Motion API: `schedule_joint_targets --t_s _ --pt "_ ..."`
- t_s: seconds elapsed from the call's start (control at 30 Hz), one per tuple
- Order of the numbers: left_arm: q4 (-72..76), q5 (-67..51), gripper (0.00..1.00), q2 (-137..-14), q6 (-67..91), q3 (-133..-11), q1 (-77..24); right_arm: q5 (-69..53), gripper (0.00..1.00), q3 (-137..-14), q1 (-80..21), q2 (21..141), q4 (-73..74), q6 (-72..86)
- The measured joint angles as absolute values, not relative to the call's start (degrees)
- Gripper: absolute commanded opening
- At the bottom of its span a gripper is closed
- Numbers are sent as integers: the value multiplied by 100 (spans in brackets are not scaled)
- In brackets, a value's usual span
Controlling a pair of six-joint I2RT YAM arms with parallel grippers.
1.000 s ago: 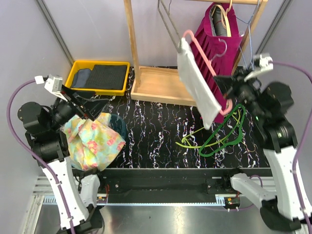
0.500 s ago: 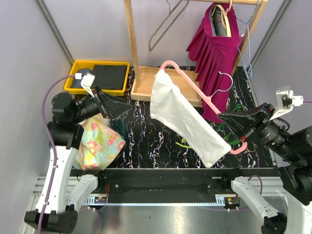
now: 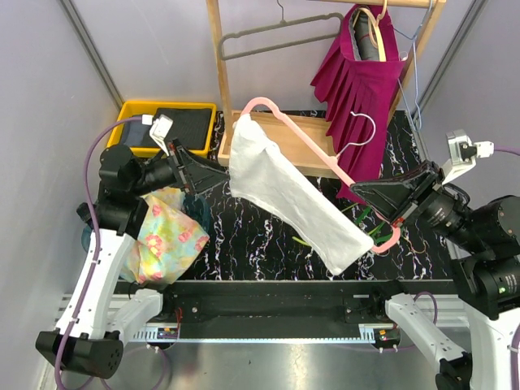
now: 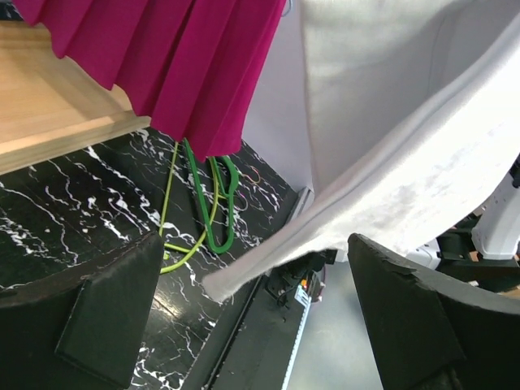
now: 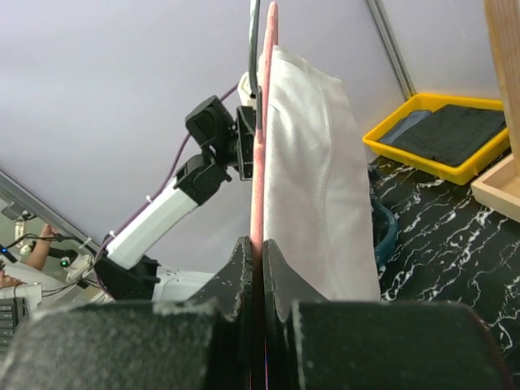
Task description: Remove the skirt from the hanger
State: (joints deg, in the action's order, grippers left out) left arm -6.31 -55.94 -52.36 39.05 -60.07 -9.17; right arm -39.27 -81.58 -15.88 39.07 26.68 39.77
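Looking down from above, we see the skirt (image 3: 284, 191), white, hanging on the hanger (image 3: 309, 140), pink, which is held tilted in the air over the table (image 3: 260, 227), its high end toward the left arm and its low end toward the right. The right gripper (image 3: 363, 189) is clamped on the hanger's bar near the low end; in the right wrist view we see the pink bar pinched edge-on between the two fingers (image 5: 219, 284). The left gripper (image 3: 215, 173) has its jaws wide apart and holds nothing; its tips point at the skirt's upper edge from just beside it, and we cannot tell whether they touch. In the left wrist view the skirt's edge crosses the gap between the fingers (image 4: 106, 309). Behind, we note a rack (image 3: 218, 73) carrying a red skirt (image 3: 361, 81) and a grey hanger (image 3: 276, 36). A tray (image 3: 126, 110), yellow, sits at the far left with dark cloth (image 3: 183, 126) in it; a floral cloth (image 3: 166, 236) lies near the left arm; green hangers (image 3: 375, 231) lie on the table under the hanger's low end.
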Motion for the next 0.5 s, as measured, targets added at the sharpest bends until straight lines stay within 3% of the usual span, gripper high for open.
schedule_joint_targets --t_s 0.43,0.5 --pt "86 -6182 99 -5439 4637 -6217 -1111 -4080 0 -7771 -1588 4123 1570 4532" --pt "327 -6289 94 -5443 4849 -6217 -1144 -4123 0 -7725 -1588 4163 1446 4582"
